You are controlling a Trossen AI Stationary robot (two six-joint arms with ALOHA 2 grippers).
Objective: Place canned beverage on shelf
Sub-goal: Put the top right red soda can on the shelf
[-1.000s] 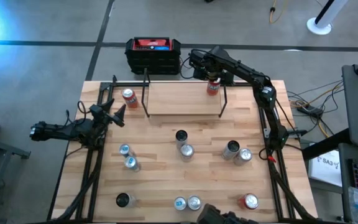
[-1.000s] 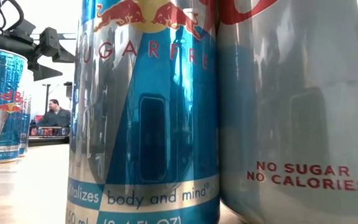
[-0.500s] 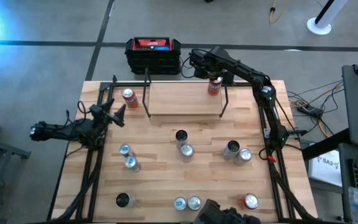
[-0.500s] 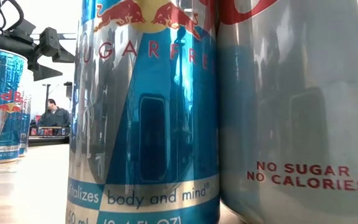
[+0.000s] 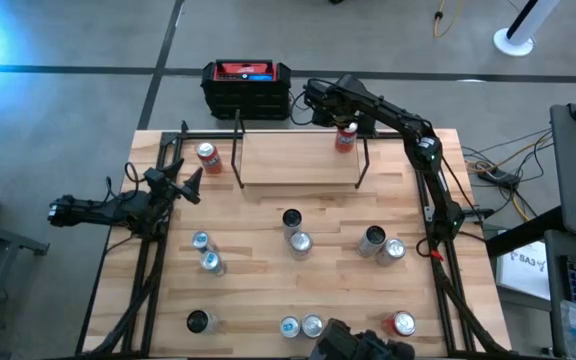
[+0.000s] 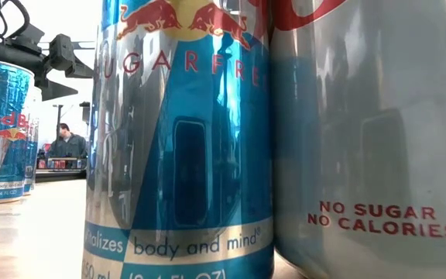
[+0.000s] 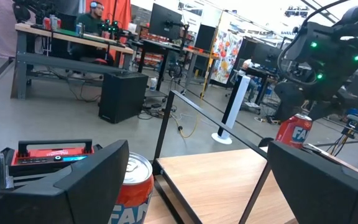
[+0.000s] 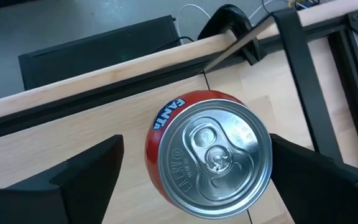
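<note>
Change since earlier: almost nothing moves; the right arm keeps its reach over the shelf's far right corner, the left arm stays parked, and the dark shape at the near table edge has shifted slightly.
Left gripper [image 5: 180,181]: waits at the table's left side, fingers spread wide and empty, pointing toward the shelf.
Red can by the shelf [image 5: 207,157]: stands on the table just left of the shelf's left posts; in the left wrist view its lower part is cut off behind one finger [image 7: 61,186].
Shelf [image 5: 296,158]: light wood board on thin black posts, at the far middle of the table; one can stands on it, at the far right corner.
Canned beverage [image 5: 344,138]: red Fanta can, upright on the shelf board near that corner.
Right gripper [image 8: 197,177]: sits directly above the can, fingers spread on either side of it and clear of its sides.
Black box with red top [image 5: 246,86]: on the floor beyond the table's far edge; its contents cannot be made out.
Table [image 5: 338,215]: carries loose cans in the middle and near rows, silver, blue and one red.
Low view: filled by a blue can [image 6: 180,139] and a silver can [image 6: 374,132] side by side, hiding the shelf; a person [image 6: 67,144] shows small in the far room.
</note>
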